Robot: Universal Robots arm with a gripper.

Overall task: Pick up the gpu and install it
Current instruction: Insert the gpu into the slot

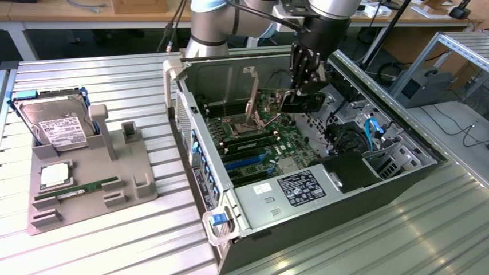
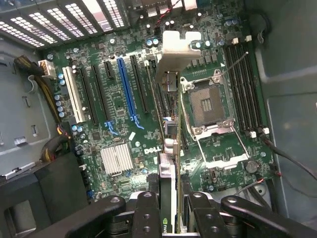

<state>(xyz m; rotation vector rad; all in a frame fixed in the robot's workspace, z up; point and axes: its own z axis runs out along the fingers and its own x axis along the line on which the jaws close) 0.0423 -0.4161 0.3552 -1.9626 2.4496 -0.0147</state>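
My gripper (image 1: 304, 86) reaches down into the open computer case (image 1: 359, 189) and is shut on the gpu (image 1: 299, 103), a thin card held on edge above the motherboard (image 1: 267, 143). In the wrist view the gpu (image 2: 167, 173) runs edge-on away from my gripper (image 2: 171, 218), with its silvery bracket (image 2: 176, 47) at the far end. The card hangs over the strip between the long expansion slots, one of them blue (image 2: 126, 89), and the open CPU socket (image 2: 208, 106). Whether its lower edge touches a slot is hidden.
At the exterior view's left a grey fixture (image 1: 130, 183) carries a hard drive (image 1: 57, 126), a square chip (image 1: 55, 175) and a green memory stick (image 1: 77, 191). Cables (image 1: 370, 129), case walls and a silver heatsink (image 2: 117, 159) crowd around the motherboard.
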